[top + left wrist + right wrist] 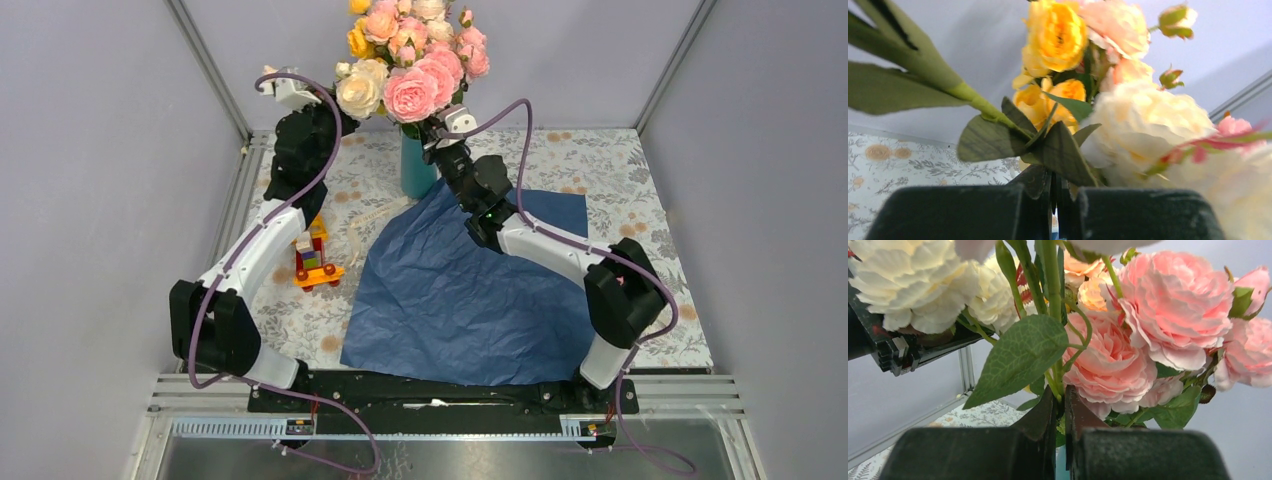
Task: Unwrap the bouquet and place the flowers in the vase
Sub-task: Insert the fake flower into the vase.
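You'll find the flowers (410, 60) upright in the vase (418, 165) at far centre, stems running straight down: your right gripper (1060, 410) pinches those stems under the pink blooms, your left gripper (1053, 192) is pressed together on their leaves from the left, and the blue paper (460, 290) lies flat nearer you.

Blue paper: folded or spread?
Spread. The blue paper lies open and flat on the table, crinkled, nothing wrapped in it; its far corner sits beside the vase.

vase (413, 172) neck hidden beneath the blooms (410, 92), topmost yellow rose (359, 6) above the vase cut off by the frame edge
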Motion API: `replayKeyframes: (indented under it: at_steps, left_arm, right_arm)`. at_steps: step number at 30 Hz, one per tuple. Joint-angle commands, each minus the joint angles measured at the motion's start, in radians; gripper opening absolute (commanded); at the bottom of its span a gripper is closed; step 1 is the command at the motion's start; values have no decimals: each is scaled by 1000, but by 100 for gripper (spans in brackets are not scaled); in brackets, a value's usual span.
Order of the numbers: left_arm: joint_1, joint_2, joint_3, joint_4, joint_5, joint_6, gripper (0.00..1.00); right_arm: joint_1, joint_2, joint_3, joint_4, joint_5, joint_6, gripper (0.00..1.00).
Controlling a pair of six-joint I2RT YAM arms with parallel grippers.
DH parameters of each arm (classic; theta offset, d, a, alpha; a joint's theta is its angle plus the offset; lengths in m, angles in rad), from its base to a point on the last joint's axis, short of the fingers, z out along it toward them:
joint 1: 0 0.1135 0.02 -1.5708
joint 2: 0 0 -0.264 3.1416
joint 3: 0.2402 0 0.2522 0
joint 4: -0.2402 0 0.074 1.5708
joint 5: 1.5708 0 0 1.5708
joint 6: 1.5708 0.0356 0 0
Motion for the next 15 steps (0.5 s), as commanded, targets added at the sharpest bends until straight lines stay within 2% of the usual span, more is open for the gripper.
replayKeyframes:
  at_steps: [1, 12, 13, 15]
  left_arm:
    - [-48, 31, 59, -16, 4, 154, 0]
    - [-53, -83, -85, 34, -113, 47, 0]
    - [-51, -93, -96, 38, -114, 42, 0]
    - [-45, -93, -103, 27, -103, 40, 0]
  right_arm:
    - [9, 57, 17, -26, 57, 2, 0]
    - [19, 105, 1, 41, 101, -62, 0]
    - [19, 52, -3, 41, 101, -56, 0]
    - [18, 114, -11, 39, 100, -43, 0]
